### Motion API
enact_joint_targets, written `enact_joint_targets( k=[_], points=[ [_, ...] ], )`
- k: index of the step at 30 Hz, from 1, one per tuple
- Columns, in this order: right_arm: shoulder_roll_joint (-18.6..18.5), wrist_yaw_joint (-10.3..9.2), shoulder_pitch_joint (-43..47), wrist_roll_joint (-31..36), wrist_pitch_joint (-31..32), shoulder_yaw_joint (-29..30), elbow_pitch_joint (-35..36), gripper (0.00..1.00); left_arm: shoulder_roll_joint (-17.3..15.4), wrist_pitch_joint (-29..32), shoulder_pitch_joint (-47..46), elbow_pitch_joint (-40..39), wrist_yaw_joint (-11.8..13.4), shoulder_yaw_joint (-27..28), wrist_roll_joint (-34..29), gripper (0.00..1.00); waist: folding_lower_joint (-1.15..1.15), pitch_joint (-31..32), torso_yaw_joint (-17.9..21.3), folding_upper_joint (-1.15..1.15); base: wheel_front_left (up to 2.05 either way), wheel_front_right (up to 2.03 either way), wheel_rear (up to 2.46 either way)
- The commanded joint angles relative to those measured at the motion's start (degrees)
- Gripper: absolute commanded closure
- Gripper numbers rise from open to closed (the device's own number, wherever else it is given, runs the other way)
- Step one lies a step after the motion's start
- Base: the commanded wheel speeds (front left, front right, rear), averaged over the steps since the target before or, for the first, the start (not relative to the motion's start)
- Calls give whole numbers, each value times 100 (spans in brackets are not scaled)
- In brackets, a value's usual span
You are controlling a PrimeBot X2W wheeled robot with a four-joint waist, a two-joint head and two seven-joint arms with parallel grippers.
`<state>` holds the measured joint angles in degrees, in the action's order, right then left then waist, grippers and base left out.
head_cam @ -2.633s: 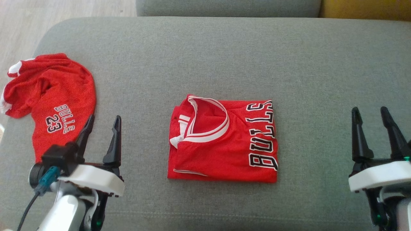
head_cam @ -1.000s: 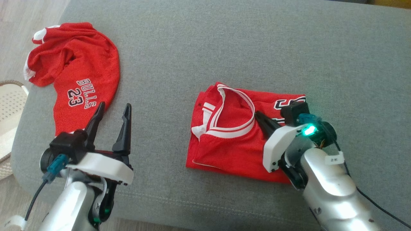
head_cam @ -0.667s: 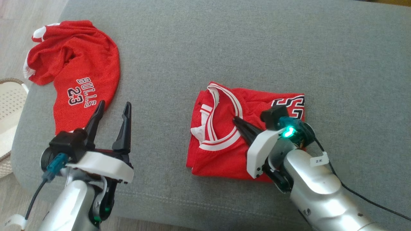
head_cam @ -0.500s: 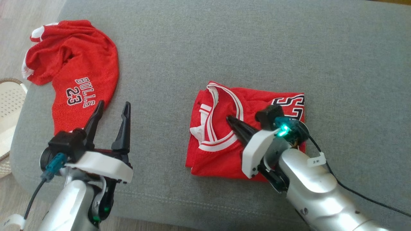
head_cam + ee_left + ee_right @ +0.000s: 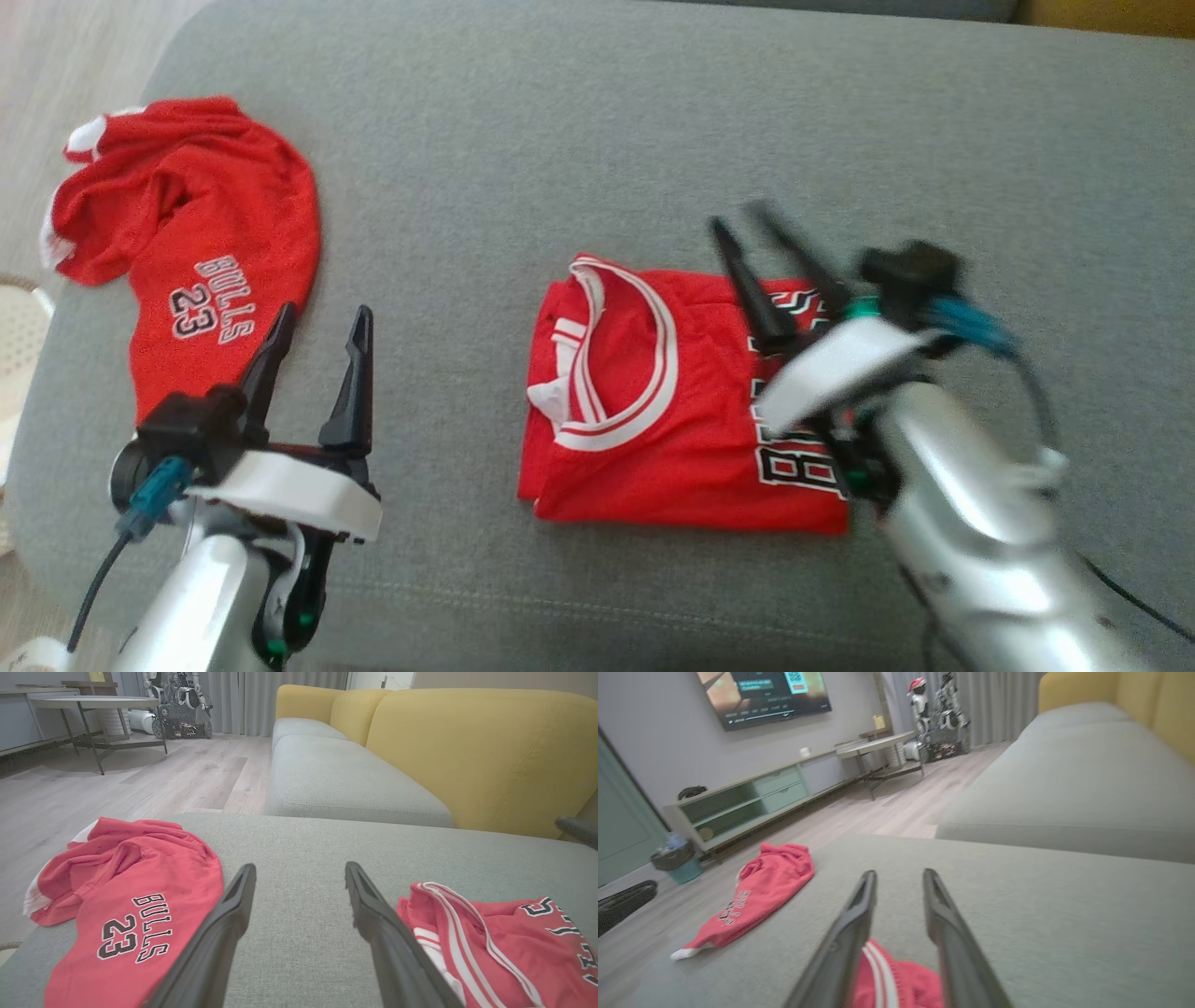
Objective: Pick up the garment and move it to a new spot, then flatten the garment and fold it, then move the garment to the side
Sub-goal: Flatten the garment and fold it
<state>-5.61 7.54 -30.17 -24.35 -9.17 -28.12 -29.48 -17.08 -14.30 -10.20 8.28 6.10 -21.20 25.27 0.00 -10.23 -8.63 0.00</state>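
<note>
1. Since the folded jersey point(image 5: 695, 429) lies flat at the middle of the grey cushion point(image 5: 579, 140), collar uppermost and edges squared, the step in hand is judged to be the shift to the side.
2. Just right of the cushion's middle, the right gripper point(image 5: 735, 215) is seen raised over the jersey's lettered end. Its fingers are parted and nothing is held between them. Its outline is blurred in the head view.
3. Toward the cushion's near left corner, the left gripper point(image 5: 325, 310) is held clear of the fabric, with its fingers spread wide and empty.
4. For a clean move, a grip would best be taken low at a folded edge, so that every layer is caught. If only the top layer were pinched, the fold would probably be pulled open.
5. The bundle would best be kept low and level over the cushion and let go only once it is fully supported.
6. A bare part of the cushion should be chosen. The cushion's left end is taken up by a crumpled jersey point(image 5: 205, 215).
7. "BULLS 23" can be read in black, white-edged print on the crumpled jersey.
8. Matching block lettering point(image 5: 794, 462) is carried on the folded jersey. It is partly covered by the right arm, so the whole word cannot be read.
9. Beyond the cushion, in the right wrist view, a wall screen point(image 5: 761, 695) shows text too blurred to be made out.
</note>
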Motion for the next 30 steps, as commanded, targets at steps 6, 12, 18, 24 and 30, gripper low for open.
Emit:
enact_joint_targets(
  k=[6, 12, 18, 24, 30],
  points=[
    [-98, -5, 1141, 762, 213, 1522, 1525, 0, -273, -68, -26, -321, 98, 332, -68, 0, 0, 128, 227, 0, 0, 0, 0],
    [-26, -5, 1907, 1232, 664, 2421, 2555, 0, -352, -56, 60, -449, 163, 342, -113, 0, 0, 289, 333, 0, 0, 0, 0],
    [47, -5, 2671, 1502, 1204, 2936, 3434, 0, -459, 26, 280, -618, 241, 335, -128, 0, 0, 560, 458, 0, 0, 0, 0],
    [113, -5, 3179, 1522, 1489, 3046, 3828, 0, -543, 153, 541, -736, 317, 295, -128, 0, 0, 831, 548, 0, 0, 0, 0],
    [178, -5, 3478, 1457, 1584, 3118, 3942, 0, -580, 252, 801, -833, 417, 293, -79, 0, 0, 1071, 589, 0, 0, 0, 0]
  ],
)
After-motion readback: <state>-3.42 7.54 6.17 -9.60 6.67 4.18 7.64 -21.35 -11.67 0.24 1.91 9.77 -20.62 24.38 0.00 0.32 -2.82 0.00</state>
